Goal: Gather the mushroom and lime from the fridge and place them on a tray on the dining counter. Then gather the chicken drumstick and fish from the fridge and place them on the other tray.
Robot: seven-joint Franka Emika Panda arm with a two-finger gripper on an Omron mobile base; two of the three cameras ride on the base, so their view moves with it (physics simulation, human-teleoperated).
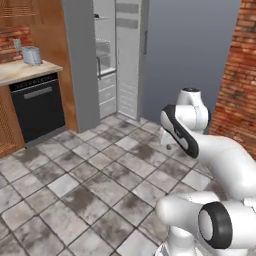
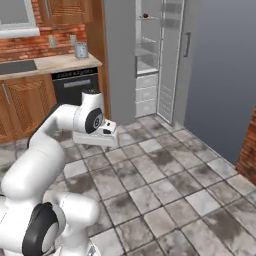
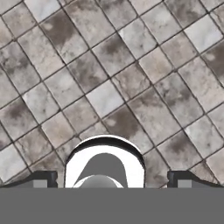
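The fridge (image 1: 107,55) stands with its door (image 1: 127,60) swung open, and white shelves and drawers show inside (image 2: 147,55). A small dark reddish thing (image 2: 145,16) lies on an upper shelf, too small to name. My gripper (image 3: 113,181) hangs over the tiled floor, well short of the fridge. It points down, and it is open with nothing between its fingertips (image 3: 41,179). The arm is folded low in front of the base, hand (image 2: 97,136) level. The mushroom, lime, fish, trays and dining counter are out of view.
A wooden counter (image 1: 25,72) with a metal toaster (image 1: 31,55) and a black appliance front (image 1: 37,107) stands left of the fridge. A brick wall (image 1: 240,85) rises on the right, beside a grey wall (image 1: 190,50). Open tiled floor (image 1: 90,180) lies between me and the fridge.
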